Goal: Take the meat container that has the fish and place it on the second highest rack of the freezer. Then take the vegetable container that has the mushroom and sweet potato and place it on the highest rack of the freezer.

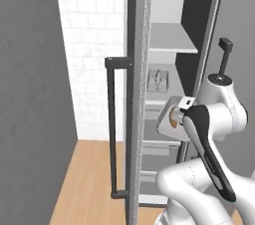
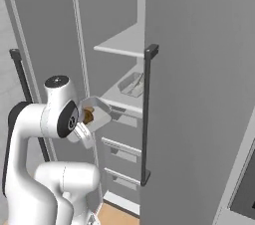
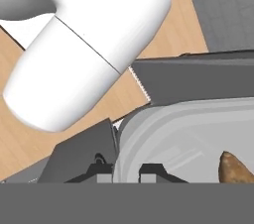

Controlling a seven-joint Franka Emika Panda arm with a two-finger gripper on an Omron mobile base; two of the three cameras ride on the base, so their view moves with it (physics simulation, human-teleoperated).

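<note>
The gripper [image 3: 125,172] clamps the rim of the vegetable container [image 2: 97,114], sweet potato [image 3: 237,169] inside, in front of the freezer [image 1: 172,69], below the highest rack [image 1: 169,40]. Tilted, it could spill its contents or catch that rack's front edge.

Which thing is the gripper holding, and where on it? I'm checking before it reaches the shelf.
The vegetable container with the sweet potato, gripped at its rim by the fingers.

Two containers [image 1: 158,80] [image 1: 169,114], two shelf boards [image 1: 172,40] [image 1: 158,98], one sweet potato [image 3: 238,168], two bar handles [image 1: 112,129] [image 2: 146,114].
</note>
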